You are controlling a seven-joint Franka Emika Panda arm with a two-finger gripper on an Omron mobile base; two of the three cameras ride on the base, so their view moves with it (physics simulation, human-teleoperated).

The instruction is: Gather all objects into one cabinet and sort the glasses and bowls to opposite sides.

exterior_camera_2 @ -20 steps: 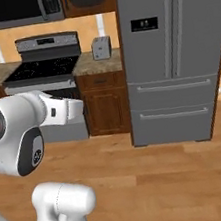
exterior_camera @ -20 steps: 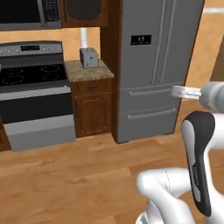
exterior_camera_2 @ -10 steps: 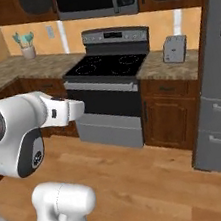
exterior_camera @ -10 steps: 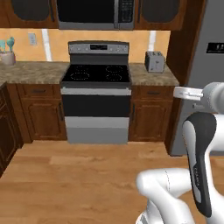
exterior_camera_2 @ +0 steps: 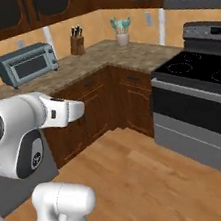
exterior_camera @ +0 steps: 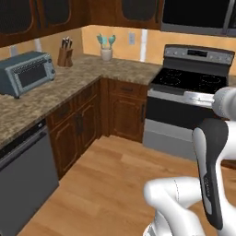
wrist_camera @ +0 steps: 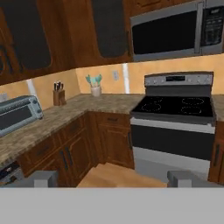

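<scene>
Ahead of the claw [wrist_camera: 112, 178] — jaws wide, empty — dark wall cabinets [wrist_camera: 65, 30]; cups probably light, slippery — grab by rims.

The granite counter [exterior_camera: 55, 90] is speckled brown and grey, and it serves as the landmark here. On it sits a blue-grey toaster oven [exterior_camera: 26, 72] with a dark glass door. At the counter's corner stand a brown knife block [exterior_camera: 64, 56] with dark handles and a cream utensil jar [exterior_camera: 106, 53] holding teal tools. Below the counter, the base cabinets [exterior_camera: 78, 126] are reddish dark brown wood with black handles. Beside the counter, the stove [exterior_camera_2: 202, 103] is silver-grey with a glossy black top and black oven door. Above the counter, the wall [wrist_camera: 109, 81] is warm orange-tan, and the wall cabinets [wrist_camera: 65, 35] are dark brown with black panels. The floor [exterior_camera_2: 143, 178] is honey-coloured wood planks.
</scene>
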